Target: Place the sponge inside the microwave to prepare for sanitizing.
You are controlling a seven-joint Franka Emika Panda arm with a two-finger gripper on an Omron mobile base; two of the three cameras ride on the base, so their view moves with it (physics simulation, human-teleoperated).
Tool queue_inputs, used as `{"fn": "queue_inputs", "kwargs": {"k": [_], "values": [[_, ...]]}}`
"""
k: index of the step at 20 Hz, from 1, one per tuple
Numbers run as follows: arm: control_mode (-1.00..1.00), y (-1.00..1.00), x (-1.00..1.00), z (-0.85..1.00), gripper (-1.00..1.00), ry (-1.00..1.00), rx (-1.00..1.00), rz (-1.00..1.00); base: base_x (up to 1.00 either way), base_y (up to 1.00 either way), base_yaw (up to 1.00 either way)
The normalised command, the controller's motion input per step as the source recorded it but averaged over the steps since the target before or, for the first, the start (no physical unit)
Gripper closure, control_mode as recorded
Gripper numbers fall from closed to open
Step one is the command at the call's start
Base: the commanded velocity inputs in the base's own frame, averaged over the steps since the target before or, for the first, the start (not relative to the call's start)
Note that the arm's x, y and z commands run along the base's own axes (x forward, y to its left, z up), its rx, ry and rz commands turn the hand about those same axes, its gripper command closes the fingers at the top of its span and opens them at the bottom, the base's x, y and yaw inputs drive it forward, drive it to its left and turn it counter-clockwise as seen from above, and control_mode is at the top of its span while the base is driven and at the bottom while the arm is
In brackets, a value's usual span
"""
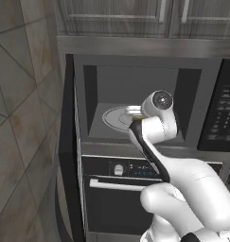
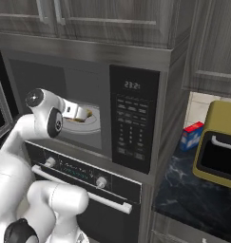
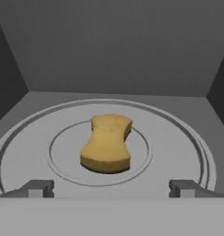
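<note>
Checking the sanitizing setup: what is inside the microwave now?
The sponge lies on the round turntable inside the microwave, free of the open hand. The sponge's underside is hidden.

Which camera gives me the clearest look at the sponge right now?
The hand view: the sponge lies free at the middle of the turntable, between the open gripper fingertips. The right base view shows a yellow sliver past the hand; in the left base view the arm blocks it.

Open-fronted microwave [image 1: 135, 52], door swung left, mouth partly filled by my arm. Bare turntable [image 3: 178, 138] all round the sponge [image 3: 106, 144], with free room on both its sides and above. Grey walls close in left, right, behind. Jaws wide, clear of sponge.
</note>
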Motion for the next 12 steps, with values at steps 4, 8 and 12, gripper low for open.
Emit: {"fn": "queue_inputs", "kwargs": {"k": [4, 8, 12], "values": [[-1.0, 0.0, -0.85, 0.46, -1.0, 0.0, -0.02, 0.0, 0.0, 0.0, 0.0], [-1.0, 0.0, -1.0, 0.35, -1.0, 0.0, -0.01, 0.0, 0.0, 0.0, 0.0], [-1.0, 0.0, -1.0, 0.33, -1.0, 0.0, 0.0, 0.0, 0.0, 0.0, 0.0]]}}
